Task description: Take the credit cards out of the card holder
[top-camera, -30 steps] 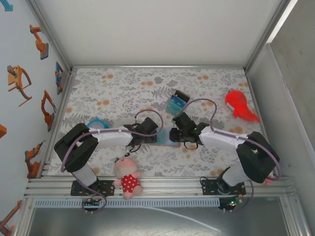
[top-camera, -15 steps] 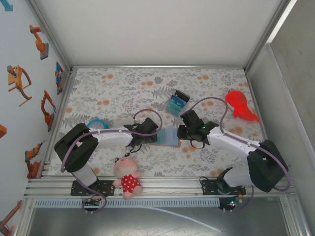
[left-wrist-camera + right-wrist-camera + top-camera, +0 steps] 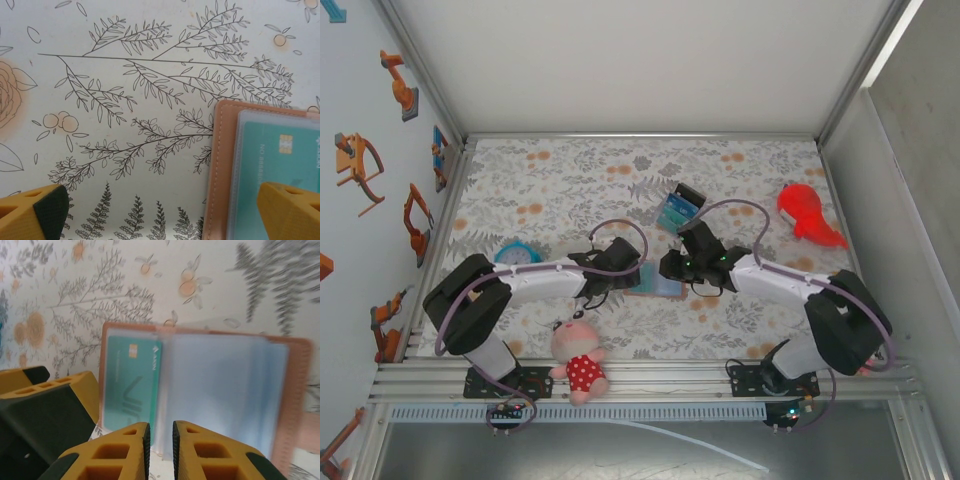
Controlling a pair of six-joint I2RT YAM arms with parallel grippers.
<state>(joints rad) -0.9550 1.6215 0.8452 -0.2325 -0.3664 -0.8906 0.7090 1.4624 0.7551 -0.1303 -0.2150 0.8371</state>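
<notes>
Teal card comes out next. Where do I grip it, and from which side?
Probably its long edge nearest the right gripper, coming low from there: the teal card lies flat, sleeved, in the open card holder, leaving only edges.

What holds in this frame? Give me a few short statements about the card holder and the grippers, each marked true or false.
1. The card holder lies open on the table. True.
2. A teal card sits in one of its sleeves. True.
3. The left gripper is shut. False: its fingers stand wide apart.
4. The red toy rests on the card holder. False: it lies apart from it, near the table's right edge.
</notes>
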